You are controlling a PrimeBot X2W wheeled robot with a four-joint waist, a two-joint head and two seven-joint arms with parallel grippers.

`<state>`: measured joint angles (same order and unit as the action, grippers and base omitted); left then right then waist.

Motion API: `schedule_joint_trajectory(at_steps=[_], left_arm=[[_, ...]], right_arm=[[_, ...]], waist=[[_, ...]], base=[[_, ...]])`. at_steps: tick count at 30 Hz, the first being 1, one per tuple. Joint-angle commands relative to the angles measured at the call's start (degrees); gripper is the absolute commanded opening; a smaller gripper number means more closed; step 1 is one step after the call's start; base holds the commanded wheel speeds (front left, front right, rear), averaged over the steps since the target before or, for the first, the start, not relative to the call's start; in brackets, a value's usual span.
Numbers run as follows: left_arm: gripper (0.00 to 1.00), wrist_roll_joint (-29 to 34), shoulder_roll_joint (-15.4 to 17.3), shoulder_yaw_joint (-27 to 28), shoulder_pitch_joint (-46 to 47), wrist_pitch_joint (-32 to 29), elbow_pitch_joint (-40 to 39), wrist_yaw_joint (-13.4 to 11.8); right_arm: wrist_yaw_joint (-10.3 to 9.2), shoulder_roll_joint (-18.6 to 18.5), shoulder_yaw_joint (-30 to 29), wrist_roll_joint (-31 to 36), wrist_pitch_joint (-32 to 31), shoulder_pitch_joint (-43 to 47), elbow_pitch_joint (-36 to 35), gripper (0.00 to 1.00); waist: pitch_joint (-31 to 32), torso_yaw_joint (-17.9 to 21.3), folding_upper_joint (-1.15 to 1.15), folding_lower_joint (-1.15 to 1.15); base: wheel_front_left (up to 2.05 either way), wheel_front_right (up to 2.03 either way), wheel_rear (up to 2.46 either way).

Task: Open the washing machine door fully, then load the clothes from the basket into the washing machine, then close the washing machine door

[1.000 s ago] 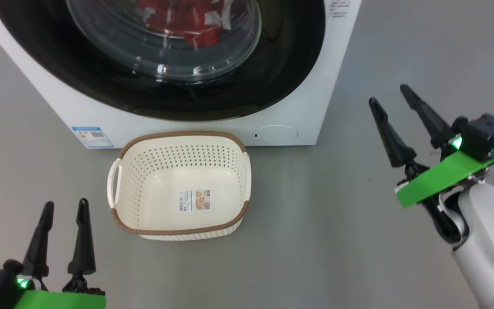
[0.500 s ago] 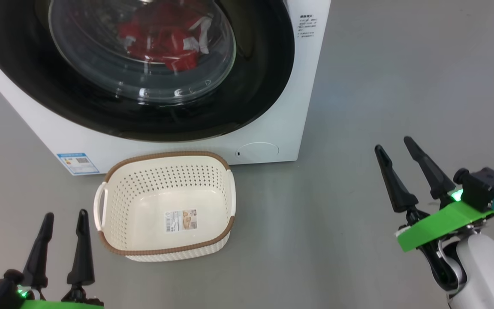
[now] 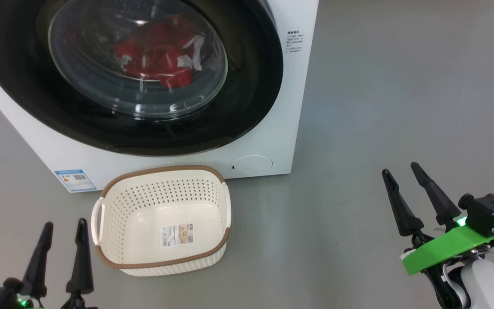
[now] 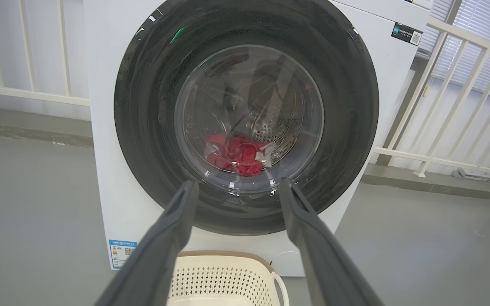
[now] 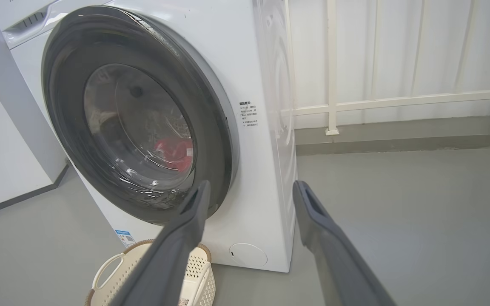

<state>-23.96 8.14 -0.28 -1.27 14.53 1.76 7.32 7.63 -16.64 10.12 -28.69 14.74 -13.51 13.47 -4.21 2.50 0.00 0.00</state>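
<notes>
Door (image 3: 255,77) shut ahead, clothes (image 3: 157,56) inside; basket (image 3: 161,169) empty just fwd of L gripper (image 3: 64,223). It and R gripper (image 3: 399,168) wide open, nothing held. Looks done: just back off.

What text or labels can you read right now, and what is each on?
No text is legible.
Blue sticker, low on the washing machine front: too small.
Printed lines beside the washing machine door: too small.
Black QR sticker, machine's top corner: blurred.
Label sticker on the basket floor: blurred.
</notes>
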Motion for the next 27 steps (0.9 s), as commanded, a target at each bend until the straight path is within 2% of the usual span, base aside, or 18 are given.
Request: schedule_joint_trajectory(at_steps=[1,27], left_arm=[[1.0,0.1,1.2,2.1,0.2,0.5,-1.3,0.2],[1.0,0.5,1.8,1.3,-0.5,0.5,-1.2,0.2]], right_arm=[[-0.14,-0.3,0.5,0.8,0.3,0.8,-1.7,1.0],[-0.14,0.6,-0.3,1.7,0.3,2.8,-1.6,1.0]], waist=[[0.4,0.2,0.0,0.0],[0.9,0.3,0.0,0.0]], base=[[0.0,0.0,0.0],[0.0,0.0,0.0]])
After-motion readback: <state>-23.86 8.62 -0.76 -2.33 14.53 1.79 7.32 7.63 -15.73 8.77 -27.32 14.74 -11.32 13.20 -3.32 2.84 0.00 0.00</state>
